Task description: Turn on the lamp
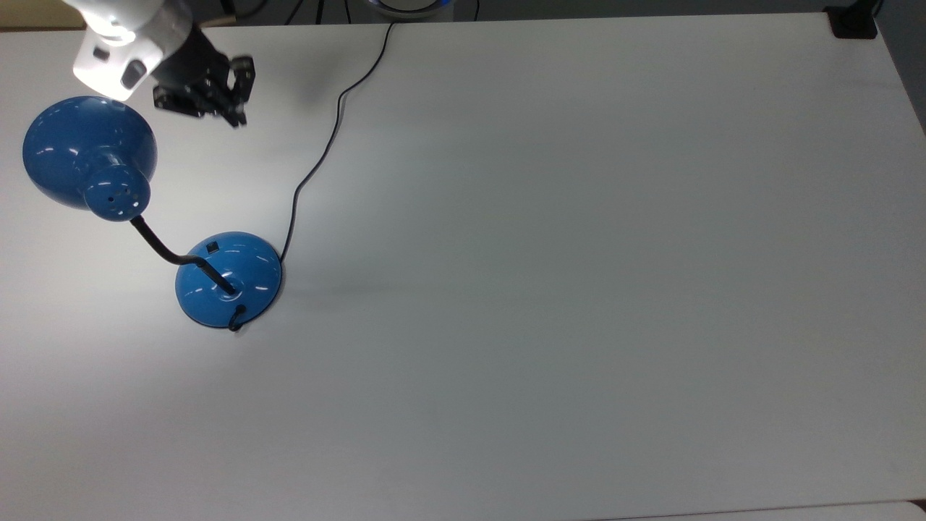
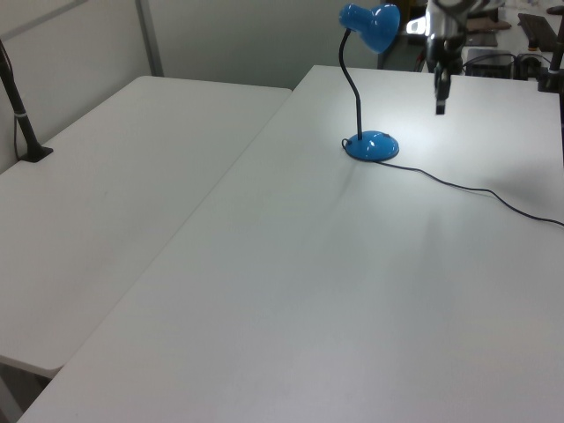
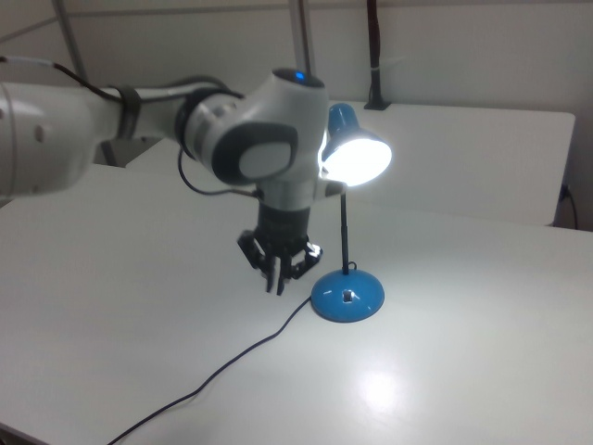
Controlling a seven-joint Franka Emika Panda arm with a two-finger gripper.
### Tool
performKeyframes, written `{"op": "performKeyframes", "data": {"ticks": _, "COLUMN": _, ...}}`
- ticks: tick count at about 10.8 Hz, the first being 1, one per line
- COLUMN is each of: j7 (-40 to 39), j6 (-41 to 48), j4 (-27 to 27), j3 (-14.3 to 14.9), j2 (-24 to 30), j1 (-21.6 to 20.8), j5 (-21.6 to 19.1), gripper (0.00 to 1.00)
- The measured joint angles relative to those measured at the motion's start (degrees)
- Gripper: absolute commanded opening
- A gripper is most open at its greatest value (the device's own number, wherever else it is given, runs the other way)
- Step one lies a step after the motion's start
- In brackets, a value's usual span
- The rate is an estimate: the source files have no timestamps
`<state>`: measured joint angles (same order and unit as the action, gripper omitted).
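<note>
Item: lamp (image 1: pixel 217 278), glossy blue, on the white table (image 1: pixel 579 253) near the top view's left edge. Round base flat on the table; black neck (image 3: pixel 345 232) rising from its middle to a domed shade (image 3: pixel 357 153). In the right view the shade's mouth glows bright and throws a pool of light on the table in front of the base. We judge the lamp already lit.

Item: switch (image 1: pixel 212 247), small and black, on the upper slope of the base, the side toward the top view's top edge. Nothing is touching it.

Item: cord (image 1: pixel 318 155), thin and black, leaving the base and running toward the top view's top edge.

Item: gripper (image 1: pixel 235 116), black, pointing down, raised off the table and well apart from the base, toward the top view's top left. Fingers drawn close together, with nothing between them.

Step in hand, as we judge it: withdrawal after the press. To do it well, we would lift straight up and away from the lamp. We would keep the arm's wrist off the shade, which sits just beside it in the top view. We would also stay above the cord so that it is not snagged and the base is not dragged. We would leave the fingers narrow, since no grasp is needed.
</note>
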<state>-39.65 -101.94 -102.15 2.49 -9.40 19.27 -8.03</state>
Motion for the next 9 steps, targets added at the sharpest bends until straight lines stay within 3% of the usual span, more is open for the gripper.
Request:
{"op": "performKeyframes", "data": {"ticks": 1, "j7": 2.2, "j6": 5.2, "j4": 1.7, "j3": 0.0, "j2": 2.1, "j1": -0.1, "j5": 0.4, "gripper": 0.61}}
{"op": "performKeyframes", "data": {"ticks": 3, "j7": 6.9, "j6": 10.0, "j4": 3.6, "j3": -0.1, "j2": 6.1, "j1": -1.4, "j5": 0.4, "gripper": 0.69}}
{"op": "performKeyframes", "data": {"ticks": 4, "j7": 10.5, "j6": 10.2, "j4": 4.2, "j3": -0.2, "j2": 7.2, "j1": -3.1, "j5": 0.4, "gripper": 0.77}}
{"op": "performKeyframes", "data": {"ticks": 5, "j7": 14.7, "j6": 10.2, "j4": 5.2, "j3": -0.2, "j2": 7.7, "j1": -5.1, "j5": 0.4, "gripper": 1.0}}
{"op": "performKeyframes", "data": {"ticks": 7, "j7": 21.7, "j6": 10.2, "j4": 7.8, "j3": -0.3, "j2": 7.9, "j1": -8.6, "j5": 1.6, "gripper": 1.0}}
{"op": "performKeyframes", "data": {"ticks": 9, "j7": 27.0, "j6": 9.7, "j4": 10.1, "j3": -0.3, "j2": 7.9, "j1": -12.9, "j5": 7.5, "gripper": 1.0}}
